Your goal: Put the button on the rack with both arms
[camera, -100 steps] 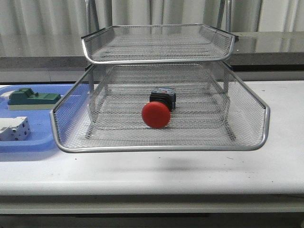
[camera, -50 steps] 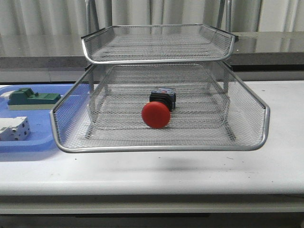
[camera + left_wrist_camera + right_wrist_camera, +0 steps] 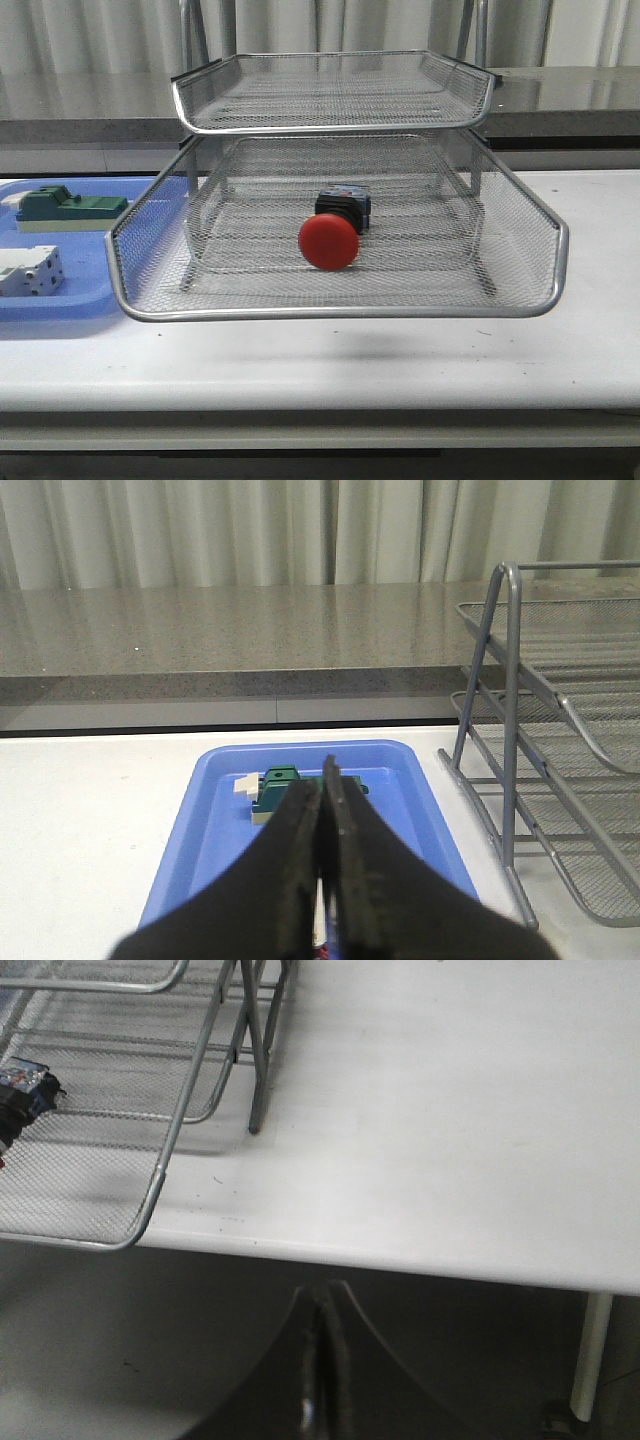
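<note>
The button (image 3: pixel 331 236) lies on its side in the pulled-out middle tray of the rack (image 3: pixel 340 310), red cap toward the front, black body behind it. Its black body (image 3: pixel 20 1095) shows at the edge of the right wrist view. Neither arm appears in the front view. My left gripper (image 3: pixel 321 785) is shut with nothing in it, held in front of the blue tray (image 3: pixel 220 830). My right gripper (image 3: pixel 322 1295) is shut and empty, above and in front of the table edge (image 3: pixel 400 1265), off the rack's front right corner.
The blue tray (image 3: pixel 60 300) sits left of the rack and holds a green block-shaped part (image 3: pixel 65 207) and a white boxy part (image 3: pixel 30 272). The rack's top tray (image 3: pixel 335 125) overhangs the middle one. A grey counter (image 3: pixel 220 660) runs behind the table.
</note>
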You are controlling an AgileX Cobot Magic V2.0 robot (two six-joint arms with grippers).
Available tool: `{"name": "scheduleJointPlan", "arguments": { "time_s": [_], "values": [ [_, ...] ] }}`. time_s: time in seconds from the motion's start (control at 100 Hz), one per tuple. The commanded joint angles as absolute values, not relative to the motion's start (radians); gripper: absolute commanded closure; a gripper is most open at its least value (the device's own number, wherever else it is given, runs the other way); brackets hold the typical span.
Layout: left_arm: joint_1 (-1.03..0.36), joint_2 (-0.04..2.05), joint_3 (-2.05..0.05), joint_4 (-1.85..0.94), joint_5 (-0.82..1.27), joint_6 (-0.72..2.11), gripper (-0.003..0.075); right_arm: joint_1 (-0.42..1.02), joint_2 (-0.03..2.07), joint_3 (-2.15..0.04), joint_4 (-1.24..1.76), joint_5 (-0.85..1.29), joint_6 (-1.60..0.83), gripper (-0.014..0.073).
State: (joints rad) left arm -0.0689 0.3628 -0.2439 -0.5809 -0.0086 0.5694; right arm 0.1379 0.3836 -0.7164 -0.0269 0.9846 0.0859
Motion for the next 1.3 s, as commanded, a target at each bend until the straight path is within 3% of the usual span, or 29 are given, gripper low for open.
{"name": "scheduleJointPlan", "arguments": {
  "time_s": [0.0,0.29,0.54,0.81,1.29],
  "values": [
    [-0.067,0.368,-0.271,-0.588,-0.081,0.562,0.0740,0.138,0.394,-0.747,-0.035,0.867,0.080,0.0664],
    [-0.067,0.368,-0.271,-0.588,-0.081,0.562,0.0740,0.138,0.595,-0.747,0.065,0.736,0.011,0.0664],
    [-0.067,0.368,-0.271,-0.588,-0.081,0.562,0.0740,0.161,0.921,-0.747,0.339,0.652,-0.406,0.0663],
    [-0.067,0.368,-0.271,-0.588,-0.081,0.562,0.0740,0.344,1.190,-0.747,0.460,0.614,-0.737,0.0663],
    [-0.067,0.368,-0.271,-0.588,-0.081,0.562,0.0740,0.625,1.381,-0.747,0.460,0.511,-0.762,0.0663]
  ]
}}
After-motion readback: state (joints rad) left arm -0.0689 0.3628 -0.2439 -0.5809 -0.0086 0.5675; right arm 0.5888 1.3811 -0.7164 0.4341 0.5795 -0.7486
